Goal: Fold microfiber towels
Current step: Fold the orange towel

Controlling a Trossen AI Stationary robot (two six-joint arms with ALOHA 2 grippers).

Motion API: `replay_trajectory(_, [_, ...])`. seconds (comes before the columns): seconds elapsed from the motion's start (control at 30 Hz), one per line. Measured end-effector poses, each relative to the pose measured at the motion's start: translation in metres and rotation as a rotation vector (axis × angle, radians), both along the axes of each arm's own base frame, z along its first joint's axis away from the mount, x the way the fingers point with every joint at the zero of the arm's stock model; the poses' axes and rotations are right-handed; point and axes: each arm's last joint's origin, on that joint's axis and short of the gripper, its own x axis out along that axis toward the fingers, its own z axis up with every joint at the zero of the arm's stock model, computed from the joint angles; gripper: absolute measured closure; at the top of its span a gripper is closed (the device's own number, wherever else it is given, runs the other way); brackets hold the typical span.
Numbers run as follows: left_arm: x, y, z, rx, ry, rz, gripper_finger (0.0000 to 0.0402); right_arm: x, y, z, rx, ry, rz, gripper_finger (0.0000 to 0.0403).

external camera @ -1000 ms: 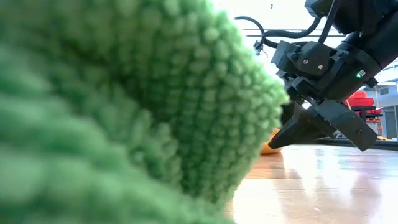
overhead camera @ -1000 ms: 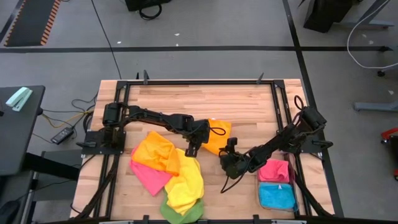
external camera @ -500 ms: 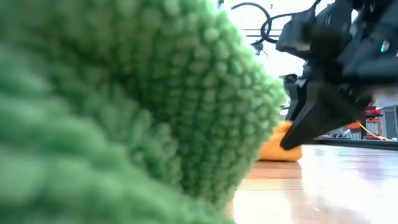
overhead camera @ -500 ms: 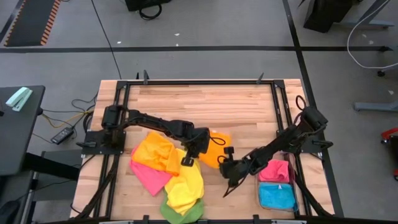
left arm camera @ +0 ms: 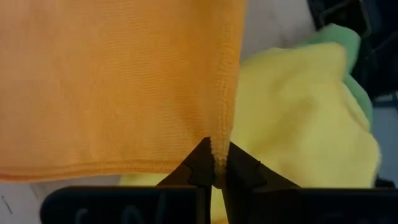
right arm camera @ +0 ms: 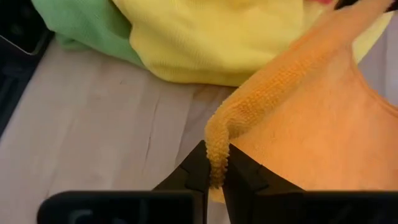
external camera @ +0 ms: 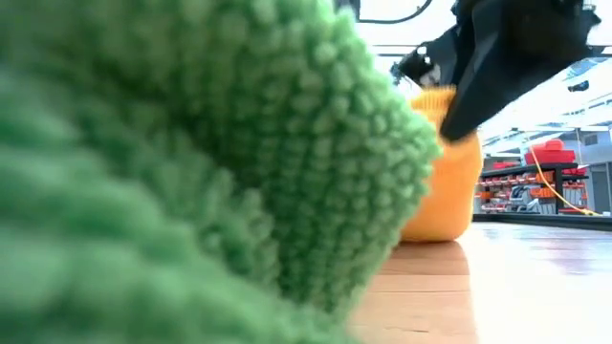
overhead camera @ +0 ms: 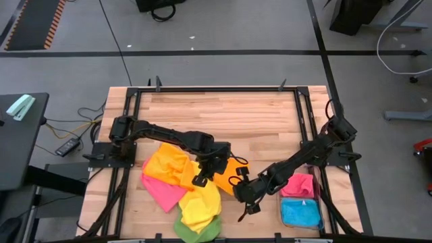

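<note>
Microfiber towels number seven in the overhead view: a green towel (overhead camera: 198, 232) at the near edge of the wooden table (overhead camera: 223, 111), so close to the low camera that it fills most of that picture, then a yellow towel (overhead camera: 201, 202) lying over it, a pink towel (overhead camera: 159, 190) and an orange towel (overhead camera: 170, 165) in the same heap on the left, and a second orange towel (overhead camera: 233, 174) held up between the two arms near the table's middle. Two folded ones, a blue towel (overhead camera: 300, 213) nearer and a pink folded towel (overhead camera: 297, 184) beyond it, sit in the clear plastic bin (overhead camera: 317, 202) at the right. A second ago the held orange towel lay farther back on the table, with the right gripper apart from it and its fingers spread; since then both arms have come toward the near edge and the cloth has risen, so that in the low view it now hangs above the wood. The left gripper (left arm camera: 217, 167) has its fingers pressed together on a hem of that orange towel, just above the yellow one. The right gripper (right arm camera: 214, 167) likewise pinches another rolled edge of the same cloth between closed fingers, low over bare wood beside the yellow and green towels.
</note>
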Motion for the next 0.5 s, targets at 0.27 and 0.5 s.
replay_trajectory(0.27, [0.000, -0.002, 0.014, 0.011, 0.009, -0.039, 0.0388, 0.001, 0.005, 0.020, -0.015, 0.052, -0.032, 0.0363])
replay_trajectory(0.5, [0.001, 0.017, -0.003, 0.011, -0.006, 0.006, 0.0373, -0.004, -0.008, 0.002, -0.018, 0.105, -0.110, 0.0363])
